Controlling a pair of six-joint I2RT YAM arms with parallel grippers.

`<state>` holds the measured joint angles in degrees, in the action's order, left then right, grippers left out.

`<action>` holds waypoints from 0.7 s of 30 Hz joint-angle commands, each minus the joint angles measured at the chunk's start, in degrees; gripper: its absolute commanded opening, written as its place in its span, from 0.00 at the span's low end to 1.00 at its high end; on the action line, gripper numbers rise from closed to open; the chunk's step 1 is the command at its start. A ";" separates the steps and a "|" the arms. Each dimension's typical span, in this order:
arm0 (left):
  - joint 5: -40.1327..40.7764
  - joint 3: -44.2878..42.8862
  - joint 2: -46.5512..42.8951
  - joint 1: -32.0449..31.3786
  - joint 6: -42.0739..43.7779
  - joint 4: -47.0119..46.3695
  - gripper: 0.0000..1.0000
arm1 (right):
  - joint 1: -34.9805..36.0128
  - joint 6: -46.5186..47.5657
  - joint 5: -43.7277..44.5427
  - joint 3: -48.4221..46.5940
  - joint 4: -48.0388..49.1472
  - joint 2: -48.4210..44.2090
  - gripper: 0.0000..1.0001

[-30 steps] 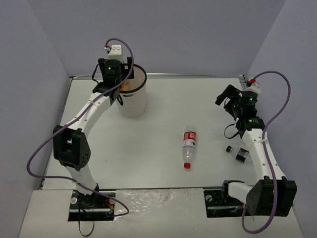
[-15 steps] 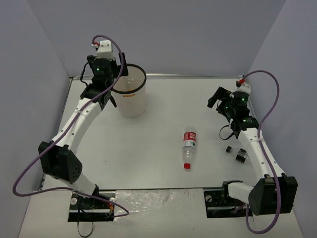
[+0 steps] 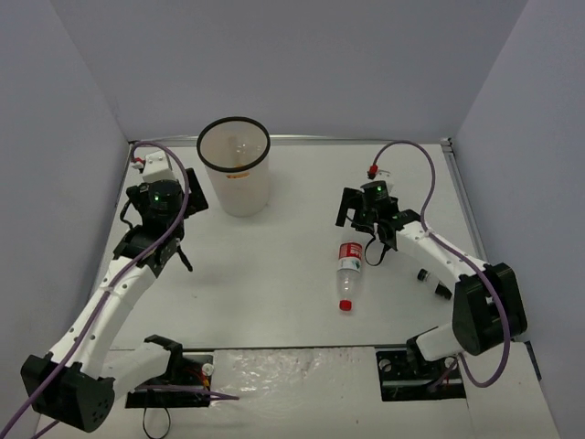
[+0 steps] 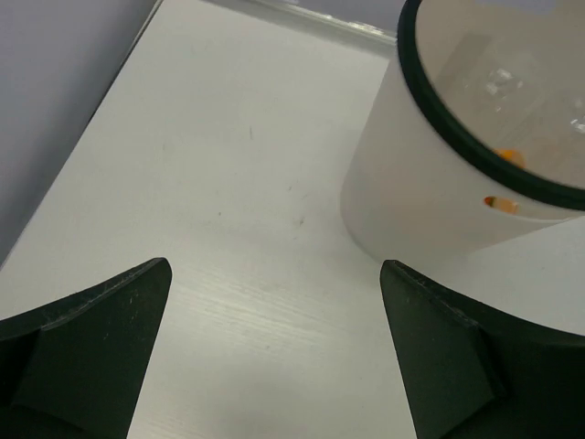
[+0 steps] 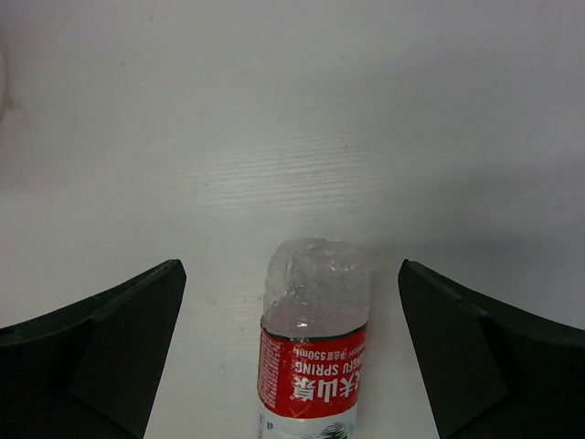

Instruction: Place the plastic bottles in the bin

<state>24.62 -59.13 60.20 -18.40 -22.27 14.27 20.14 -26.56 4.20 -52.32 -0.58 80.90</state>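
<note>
The bin [image 3: 247, 197], translucent white with a black rim, stands at the back left and also shows in the left wrist view [image 4: 430, 192]. Something orange shows through its wall, and a clear bottle [image 4: 505, 78] lies inside. A clear bottle with a red label and red cap [image 3: 349, 265] lies on the table at centre right. My right gripper [image 3: 359, 231] is open just above that bottle's base [image 5: 315, 274], jaws on either side and not touching it. My left gripper [image 3: 177, 196] is open and empty, near left of the bin, over bare table [image 4: 274, 274].
A small clear bottle with a dark cap [image 3: 430, 278] lies by the right arm's forearm and is partly hidden by it. Grey walls close in the table on the left, back and right.
The left arm has pulled back from over the bin to the near left, its gripper empty. The right arm has swung left and down over the base of the red-label bottle.
</note>
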 commanded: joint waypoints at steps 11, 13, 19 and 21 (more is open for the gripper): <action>6.25 1.01 -0.96 -0.06 -4.99 4.89 0.97 | 8.60 -6.92 11.88 -6.13 -10.04 10.38 1.00; 7.09 0.72 -0.65 -0.06 -5.36 5.53 0.97 | 9.38 -7.59 12.16 -5.85 -11.37 10.92 1.00; 8.37 0.50 -0.34 0.02 -6.19 7.35 0.97 | 9.92 -9.27 13.29 -4.56 -12.95 12.13 0.98; 8.25 1.09 -1.08 -0.03 -6.31 7.09 0.97 | 9.87 -9.21 12.91 -4.57 -13.04 13.22 0.91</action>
<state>30.93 -55.76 60.19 -18.41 -27.48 22.08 29.70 -34.21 14.51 -55.94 -12.02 93.26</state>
